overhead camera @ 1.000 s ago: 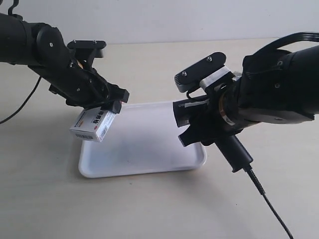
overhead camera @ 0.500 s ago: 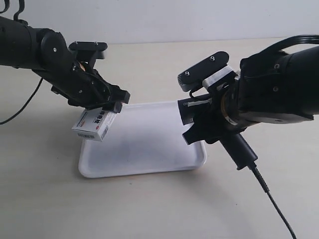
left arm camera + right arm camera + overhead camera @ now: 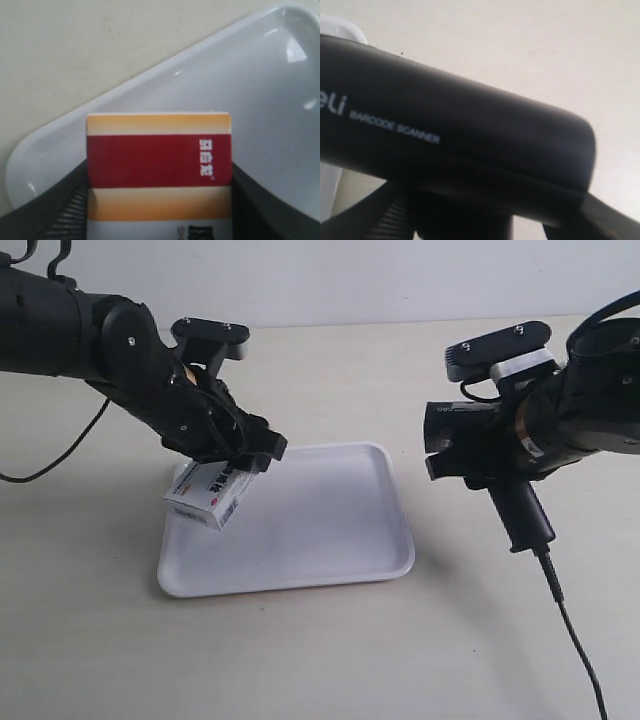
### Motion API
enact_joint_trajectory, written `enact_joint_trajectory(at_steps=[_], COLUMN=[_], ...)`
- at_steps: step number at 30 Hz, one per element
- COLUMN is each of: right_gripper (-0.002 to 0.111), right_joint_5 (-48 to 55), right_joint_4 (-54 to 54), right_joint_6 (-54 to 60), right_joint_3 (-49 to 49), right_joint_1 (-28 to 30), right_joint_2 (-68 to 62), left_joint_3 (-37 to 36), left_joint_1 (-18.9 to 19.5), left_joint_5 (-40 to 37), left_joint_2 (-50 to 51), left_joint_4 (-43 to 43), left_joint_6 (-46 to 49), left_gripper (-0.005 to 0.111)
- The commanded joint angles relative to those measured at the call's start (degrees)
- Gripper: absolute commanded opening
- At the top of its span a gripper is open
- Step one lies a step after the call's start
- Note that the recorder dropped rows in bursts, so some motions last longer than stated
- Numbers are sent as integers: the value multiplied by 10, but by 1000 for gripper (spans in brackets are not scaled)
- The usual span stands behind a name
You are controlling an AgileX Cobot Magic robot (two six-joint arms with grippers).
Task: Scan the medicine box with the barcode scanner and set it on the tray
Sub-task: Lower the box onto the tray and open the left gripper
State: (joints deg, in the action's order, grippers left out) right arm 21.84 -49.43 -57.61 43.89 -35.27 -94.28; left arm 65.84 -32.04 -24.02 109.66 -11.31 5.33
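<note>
The medicine box (image 3: 212, 495), white with a dark red end and orange stripes (image 3: 159, 160), hangs tilted just above the tray's (image 3: 330, 530) left part. My left gripper (image 3: 240, 462) is shut on it, a finger (image 3: 65, 210) pressed against each side. The white tray (image 3: 280, 100) lies under the box in the left wrist view. My right gripper (image 3: 490, 455) is shut on the black barcode scanner (image 3: 470, 430), held to the right of the tray, head pointing toward the box and handle (image 3: 525, 515) angled down. The scanner's head (image 3: 455, 135) fills the right wrist view.
The scanner's black cable (image 3: 575, 640) trails over the beige table (image 3: 320, 660) to the front right. A thin black cable (image 3: 50, 465) from the left arm hangs at the left edge. A corner of the tray (image 3: 335, 30) shows behind the scanner.
The right arm has pulled the scanner back to the right, off the tray. The left arm has shifted the box slightly rightward over the tray.
</note>
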Motion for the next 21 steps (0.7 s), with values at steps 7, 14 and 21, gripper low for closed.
enact_joint_trajectory(at_steps=[7, 14, 21], right_gripper=[0, 0, 25], right_joint_5=[-104, -108, -77], right_joint_4=[-4, -6, -7], right_joint_6=[6, 6, -18], right_joint_3=[-11, -11, -10], right_joint_1=[54, 54, 54], right_joint_2=[-73, -109, -110], left_joint_3=[3, 3, 3], left_joint_1=[-39, -65, -65], left_joint_5=[15, 64, 80], left_joint_2=[10, 49, 59], left_joint_4=[0, 0, -4], left_joint_6=[37, 112, 112], left_gripper=[0, 0, 44])
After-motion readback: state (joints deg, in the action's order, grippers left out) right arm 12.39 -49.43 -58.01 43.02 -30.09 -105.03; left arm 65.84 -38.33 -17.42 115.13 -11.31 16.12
